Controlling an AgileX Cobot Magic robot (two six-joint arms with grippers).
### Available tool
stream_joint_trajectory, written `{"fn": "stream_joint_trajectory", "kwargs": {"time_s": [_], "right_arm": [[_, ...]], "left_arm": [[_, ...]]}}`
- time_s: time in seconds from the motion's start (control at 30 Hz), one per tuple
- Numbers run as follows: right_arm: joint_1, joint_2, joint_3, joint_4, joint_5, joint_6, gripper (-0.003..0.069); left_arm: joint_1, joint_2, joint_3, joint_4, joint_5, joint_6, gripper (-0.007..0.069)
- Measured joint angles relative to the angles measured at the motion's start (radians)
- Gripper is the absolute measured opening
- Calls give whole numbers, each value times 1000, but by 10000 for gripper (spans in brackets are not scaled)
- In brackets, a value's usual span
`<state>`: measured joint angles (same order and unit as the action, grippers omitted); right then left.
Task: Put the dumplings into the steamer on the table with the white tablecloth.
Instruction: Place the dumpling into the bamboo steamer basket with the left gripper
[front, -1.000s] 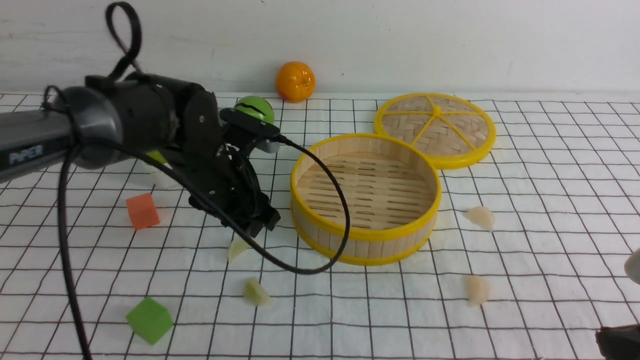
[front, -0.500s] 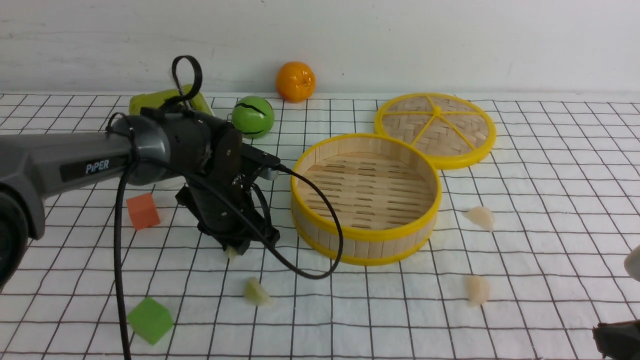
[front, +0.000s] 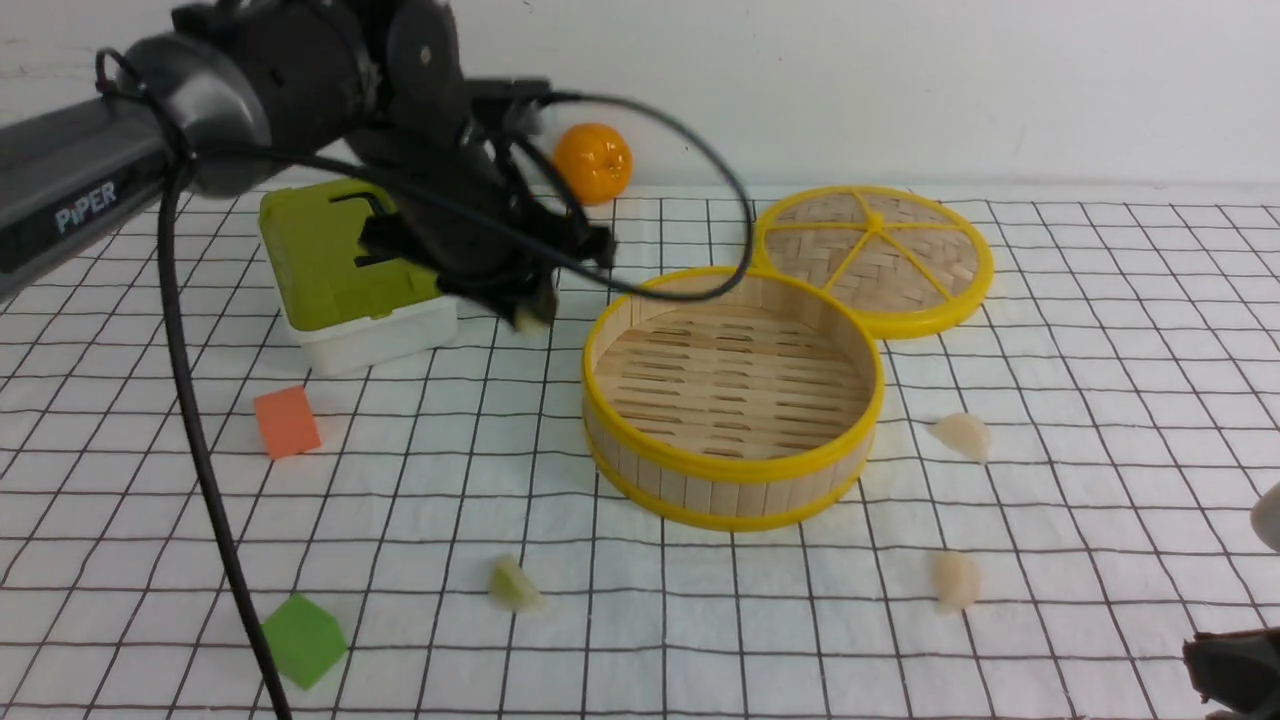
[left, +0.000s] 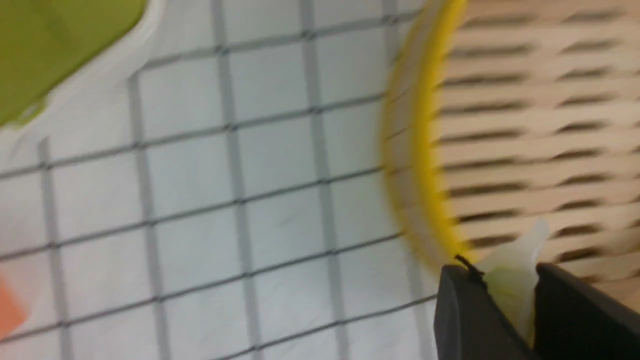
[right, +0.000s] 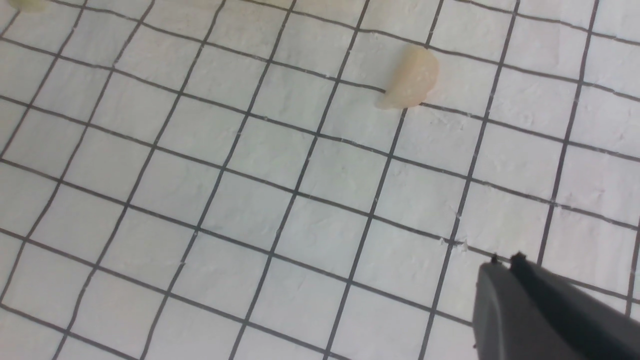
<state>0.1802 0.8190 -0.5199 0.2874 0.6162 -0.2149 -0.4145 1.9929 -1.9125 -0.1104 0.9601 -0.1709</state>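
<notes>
My left gripper (front: 530, 318) hangs in the air just left of the steamer's (front: 720, 490) rim, shut on a pale greenish dumpling (left: 510, 280) that pokes out between the fingertips. In the left wrist view the steamer's yellow rim (left: 425, 150) and empty slatted floor lie right beside the held dumpling. A second greenish dumpling (front: 514, 586) lies on the table (front: 640, 650) in front of the steamer. Two whitish dumplings (front: 962, 436) (front: 955, 580) lie to its right. My right gripper (right: 505, 260) is shut and empty, low at the front right, short of a whitish dumpling (right: 410, 79).
The woven yellow-spoked lid (front: 870, 258) lies behind the steamer. A green-and-white box (front: 345, 270) sits behind my left arm, with an orange fruit (front: 592, 162) at the wall. An orange cube (front: 286, 421) and a green cube (front: 303, 640) lie front left. A black cable (front: 200, 450) hangs from the arm.
My left gripper came down on the greenish dumpling left of the steamer, shut on it and lifted it up and back toward the steamer's rim. The right arm has barely moved.
</notes>
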Motion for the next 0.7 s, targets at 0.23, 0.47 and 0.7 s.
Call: {"fn": "stream_joint_trajectory", "kwargs": {"time_s": [0.23, 0.47, 0.7], "right_arm": [[0, 0, 0, 21, -2, 0, 25], [0, 0, 0, 25, -3, -13, 30], [0, 0, 0, 25, -6, -16, 30]], "left_arm": [[-95, 202, -191, 43, -18, -2, 144], [-95, 377, -293, 149, -25, -15, 144], [-96, 424, -303, 149, -100, -33, 216]]}}
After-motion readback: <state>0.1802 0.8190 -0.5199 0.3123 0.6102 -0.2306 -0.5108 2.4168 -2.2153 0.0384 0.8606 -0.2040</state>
